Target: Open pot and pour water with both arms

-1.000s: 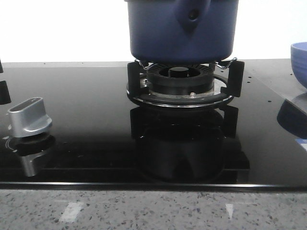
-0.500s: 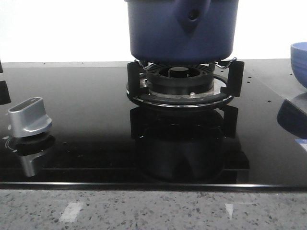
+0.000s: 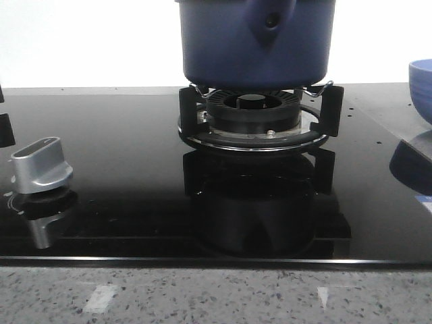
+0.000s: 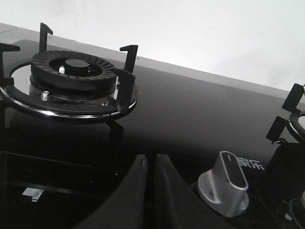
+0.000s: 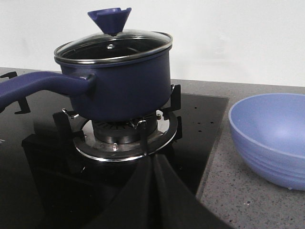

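Note:
The dark navy-blue pot (image 3: 256, 47) stands on the gas burner (image 3: 253, 118) in the front view, its handle lug with a round hole facing the camera. In the right wrist view the pot (image 5: 124, 86) carries a glass lid (image 5: 114, 45) with a blue cone knob (image 5: 109, 20), and its long handle (image 5: 38, 86) points away to the side. My right gripper (image 5: 153, 164) is shut and empty. My left gripper (image 4: 148, 162) is shut and empty, beside a silver knob (image 4: 228, 188). Neither gripper shows in the front view.
A light blue bowl (image 5: 271, 138) stands on the speckled counter beside the hob and shows at the right edge of the front view (image 3: 422, 84). A silver knob (image 3: 40, 165) sits on the black glass hob. A second bare burner (image 4: 71, 78) shows in the left wrist view.

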Robot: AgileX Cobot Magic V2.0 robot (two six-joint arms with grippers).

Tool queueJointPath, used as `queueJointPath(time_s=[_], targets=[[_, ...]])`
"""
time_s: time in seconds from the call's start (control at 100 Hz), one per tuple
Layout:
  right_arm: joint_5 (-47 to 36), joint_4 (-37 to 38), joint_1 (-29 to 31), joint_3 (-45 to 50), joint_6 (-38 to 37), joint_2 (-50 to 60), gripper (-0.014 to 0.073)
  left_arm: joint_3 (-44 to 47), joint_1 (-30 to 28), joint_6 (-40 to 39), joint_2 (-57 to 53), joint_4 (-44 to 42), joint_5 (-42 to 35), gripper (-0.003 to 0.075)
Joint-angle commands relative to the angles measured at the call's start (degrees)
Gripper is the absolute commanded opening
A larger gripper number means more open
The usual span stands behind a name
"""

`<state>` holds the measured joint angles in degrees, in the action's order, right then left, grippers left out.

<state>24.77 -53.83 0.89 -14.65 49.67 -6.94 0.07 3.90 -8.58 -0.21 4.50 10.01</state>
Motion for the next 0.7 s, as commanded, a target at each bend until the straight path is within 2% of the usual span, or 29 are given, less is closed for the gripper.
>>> queueJointPath(time_s=[0.0, 0.24, 0.33, 0.38, 0.5, 0.55, 0.6, 0.69], targets=[[-3.0, -1.5, 0.0, -1.5, 0.5, -0.5, -0.0046, 1.8, 0.0, -0.6, -1.6, 0.5, -3.9, -0.0020], [-3.8, -1.5, 0.0, -1.5, 0.5, -0.5, -0.0046, 1.8, 0.0, -0.6, -1.6, 0.5, -3.9, -0.0020], [-8.4, -0.8, 0.0, -1.0, -2.1, -0.7, -0.0046, 1.8, 0.0, -0.6, -1.6, 0.5, -3.9, -0.0020], [-12.7, 5.6, 0.0, -0.1, -8.8, -0.9, -0.0046, 1.8, 0.0, -0.6, -1.6, 0.5, -3.9, -0.0020], [-20.3, 38.2, 0.1, 3.3, -38.0, -1.4, -0.0046, 1.8, 0.0, -0.6, -1.6, 0.5, -3.9, -0.0020], [-22.7, 47.6, 0.1, 5.0, -46.9, -1.4, -0.0046, 1.8, 0.0, -0.6, -1.6, 0.5, -3.9, -0.0020], [-24.8, 51.9, 0.1, 6.9, -50.4, -1.4, -0.0046, 1.8, 0.0, -0.6, -1.6, 0.5, -3.9, -0.0020], [-25.7, 52.8, -0.3, 10.0, -50.5, -0.2, -0.0046, 1.8, 0.0, -0.6, -1.6, 0.5, -3.9, -0.0020]])
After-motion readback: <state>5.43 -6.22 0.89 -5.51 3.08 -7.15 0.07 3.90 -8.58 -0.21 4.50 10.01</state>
